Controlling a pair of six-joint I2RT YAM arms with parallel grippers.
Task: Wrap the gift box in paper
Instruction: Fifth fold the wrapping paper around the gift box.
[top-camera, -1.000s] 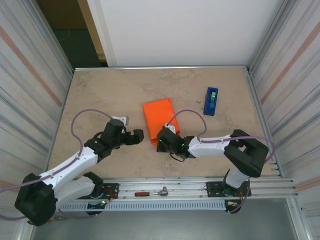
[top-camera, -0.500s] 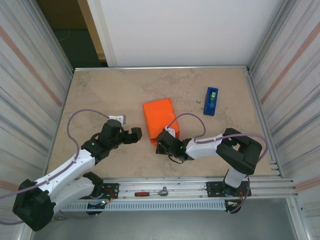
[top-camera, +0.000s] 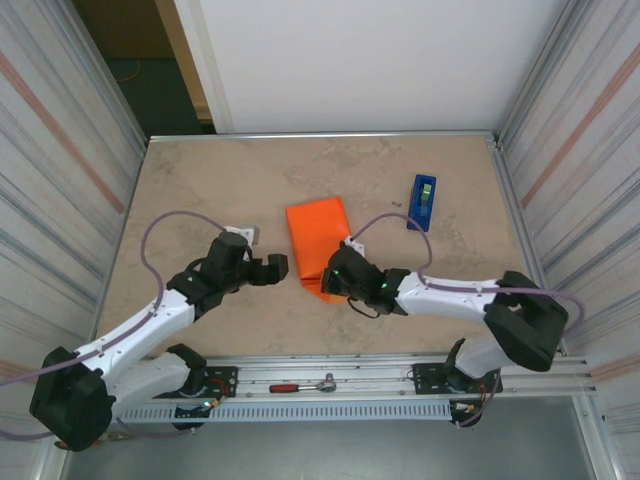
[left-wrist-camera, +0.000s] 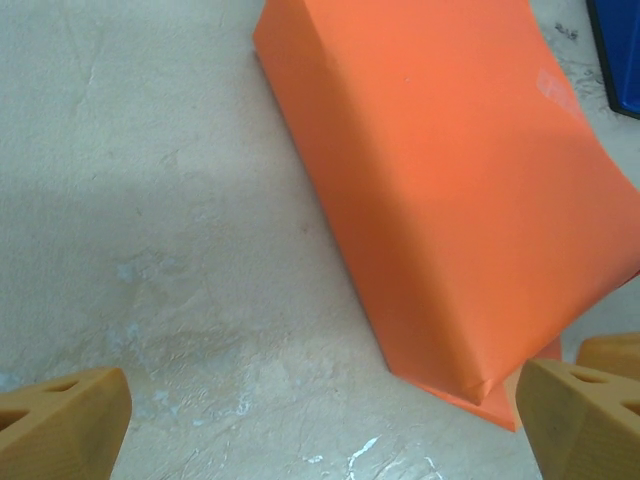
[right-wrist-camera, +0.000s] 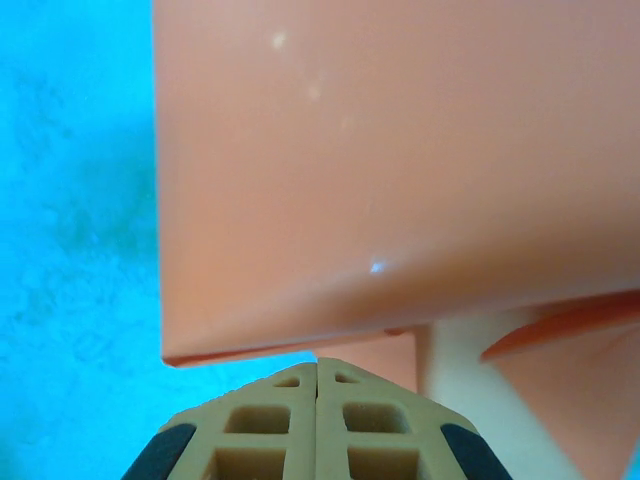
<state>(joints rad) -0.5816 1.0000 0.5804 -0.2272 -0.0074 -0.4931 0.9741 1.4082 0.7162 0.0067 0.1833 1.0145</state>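
The gift box shows as a bright orange parcel (top-camera: 317, 232) lying mid-table, wrapped in the paper (left-wrist-camera: 460, 170). My right gripper (top-camera: 336, 274) is shut at the parcel's near end. In the right wrist view its closed tips (right-wrist-camera: 318, 368) sit just under the edge of an orange paper flap (right-wrist-camera: 400, 170), with a pale pink strip of the box (right-wrist-camera: 452, 350) showing beside them. Nothing is pinched between them. My left gripper (top-camera: 277, 268) stands open just left of the parcel's near corner; its fingers (left-wrist-camera: 60, 425) straddle bare table, and the parcel's folded corner (left-wrist-camera: 480, 385) lies near the right finger.
A blue tape dispenser (top-camera: 422, 202) stands upright right of the parcel, its edge also in the left wrist view (left-wrist-camera: 618, 50). A red-handled tool (top-camera: 300, 385) lies on the rail at the near edge. Metal walls close in both sides.
My right gripper has risen and moved slightly right at the parcel's near end while its elbow swung out to the right. The left gripper held its place and stayed open.
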